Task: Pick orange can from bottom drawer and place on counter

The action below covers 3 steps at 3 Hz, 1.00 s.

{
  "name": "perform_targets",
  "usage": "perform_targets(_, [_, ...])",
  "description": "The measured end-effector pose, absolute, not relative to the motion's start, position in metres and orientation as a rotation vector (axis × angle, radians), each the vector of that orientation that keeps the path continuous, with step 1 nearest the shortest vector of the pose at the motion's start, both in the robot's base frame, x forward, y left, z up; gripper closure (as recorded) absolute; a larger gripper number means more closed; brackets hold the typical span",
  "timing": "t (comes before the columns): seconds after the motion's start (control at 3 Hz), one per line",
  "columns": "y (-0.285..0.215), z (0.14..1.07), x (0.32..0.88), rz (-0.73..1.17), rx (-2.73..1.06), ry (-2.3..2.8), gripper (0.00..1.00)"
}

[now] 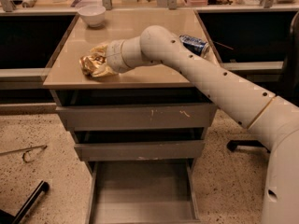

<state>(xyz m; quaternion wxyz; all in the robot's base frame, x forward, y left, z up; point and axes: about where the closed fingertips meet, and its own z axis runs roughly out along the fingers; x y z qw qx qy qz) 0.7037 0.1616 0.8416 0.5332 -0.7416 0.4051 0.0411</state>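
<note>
The orange can (91, 64), shiny, golden and crumpled, is at the front left of the beige counter (140, 31), low over or on its surface; contact cannot be told. My gripper (99, 62) is shut on the can, with pale fingers (101, 48) above and below it. My white arm (196, 73) reaches in from the right across the counter. The bottom drawer (140, 190) stands pulled open below, its grey floor bare.
A blue and white can (194, 44) lies on the counter's right side behind my arm. A white bowl (92, 14) stands at the back left. Two shut grey drawers (135, 118) sit above the open one. A chair base (243, 144) is on the floor right, a black bar (28, 202) left.
</note>
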Motion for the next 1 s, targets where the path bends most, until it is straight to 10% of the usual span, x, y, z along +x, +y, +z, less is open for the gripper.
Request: perform_targets(1.0, [0.163,0.8409,0.7038,0.101,-1.771,0.966,0.35])
